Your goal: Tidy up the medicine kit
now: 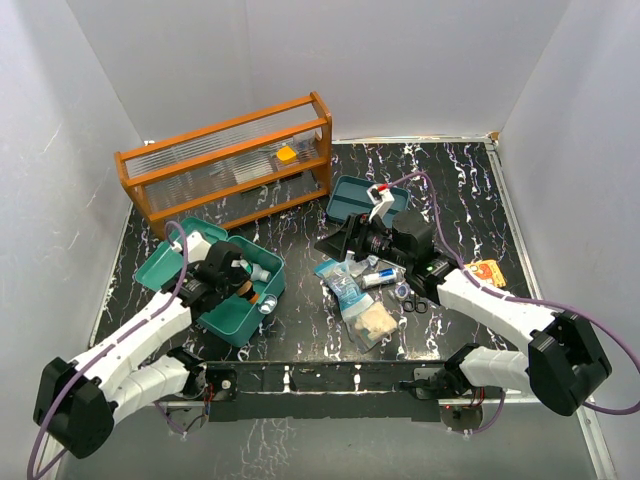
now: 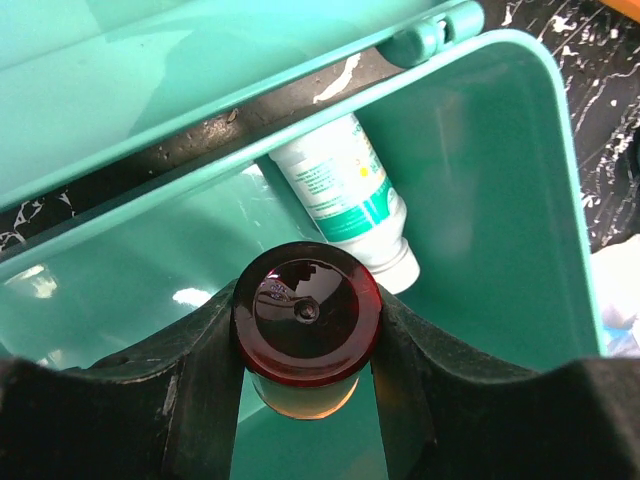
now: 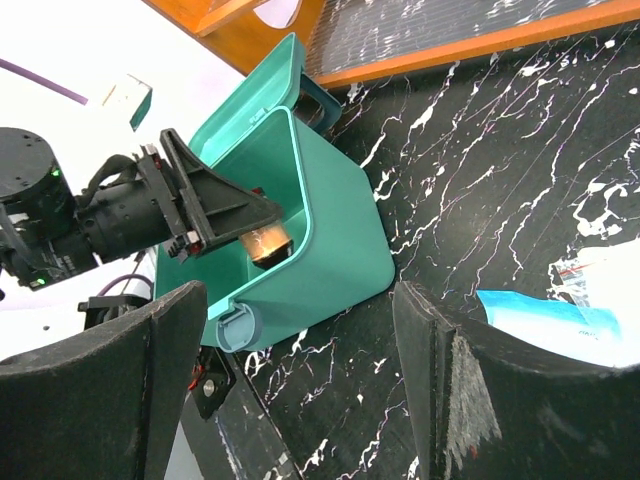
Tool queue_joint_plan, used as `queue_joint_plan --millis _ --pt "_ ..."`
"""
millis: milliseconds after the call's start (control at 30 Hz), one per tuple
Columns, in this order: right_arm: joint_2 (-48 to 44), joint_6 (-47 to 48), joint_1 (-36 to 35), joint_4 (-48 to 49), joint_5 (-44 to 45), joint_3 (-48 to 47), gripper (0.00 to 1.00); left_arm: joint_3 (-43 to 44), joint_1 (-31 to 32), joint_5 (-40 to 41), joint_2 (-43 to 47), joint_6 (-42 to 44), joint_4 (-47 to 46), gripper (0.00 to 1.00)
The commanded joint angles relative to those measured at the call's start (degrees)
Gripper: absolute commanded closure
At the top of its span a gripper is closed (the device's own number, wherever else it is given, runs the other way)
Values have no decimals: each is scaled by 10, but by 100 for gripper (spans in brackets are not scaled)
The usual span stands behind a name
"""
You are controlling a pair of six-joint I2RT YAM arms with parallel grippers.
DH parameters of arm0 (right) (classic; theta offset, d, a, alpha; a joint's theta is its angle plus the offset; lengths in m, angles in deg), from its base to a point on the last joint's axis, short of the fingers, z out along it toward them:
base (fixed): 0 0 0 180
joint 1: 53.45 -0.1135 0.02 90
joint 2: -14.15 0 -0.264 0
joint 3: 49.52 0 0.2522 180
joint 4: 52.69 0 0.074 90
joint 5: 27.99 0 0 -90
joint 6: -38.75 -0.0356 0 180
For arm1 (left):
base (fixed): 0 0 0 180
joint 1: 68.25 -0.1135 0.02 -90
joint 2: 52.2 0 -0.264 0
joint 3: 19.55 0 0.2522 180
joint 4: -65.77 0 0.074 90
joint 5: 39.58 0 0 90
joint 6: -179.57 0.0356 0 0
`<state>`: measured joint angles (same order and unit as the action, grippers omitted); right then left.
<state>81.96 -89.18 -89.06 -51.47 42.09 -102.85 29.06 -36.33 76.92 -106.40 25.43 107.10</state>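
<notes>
The teal medicine kit box (image 1: 232, 318) stands open at the left, its lid (image 1: 165, 262) laid back. Its tray insert (image 1: 350, 200) lies apart at centre back. My left gripper (image 1: 243, 285) is inside the box, shut on an amber bottle (image 2: 307, 320) that I see end-on. A white bottle with a green label (image 2: 345, 195) lies in the box against its hinge-side wall. My right gripper (image 1: 335, 248) hangs open and empty over the table, right of the box (image 3: 330, 230), facing it. The right wrist view also shows the amber bottle (image 3: 262, 243).
The orange-brown wooden rack (image 1: 225, 160) stands at the back. A pile of clear bags, a blue tube (image 1: 380, 278) and scissors (image 1: 415, 300) lies at centre. An orange packet (image 1: 487, 272) lies to the right. A blue-and-clear packet (image 3: 540, 315) lies beside my right finger.
</notes>
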Motion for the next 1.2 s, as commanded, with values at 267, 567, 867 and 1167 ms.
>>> queue_joint_plan --millis 267,567,867,1167 --pt "5 -7 -2 34 -12 -20 27 -33 -3 30 -40 -40 -61 68" --pt "3 -7 -2 28 -11 -20 27 -32 -2 58 -60 -24 -70 55" --pt "5 -8 -2 18 -15 -24 27 -33 -2 70 -71 -23 -59 41" --pt "10 -13 -2 19 -19 -26 28 -31 -2 77 -70 -15 -56 49"
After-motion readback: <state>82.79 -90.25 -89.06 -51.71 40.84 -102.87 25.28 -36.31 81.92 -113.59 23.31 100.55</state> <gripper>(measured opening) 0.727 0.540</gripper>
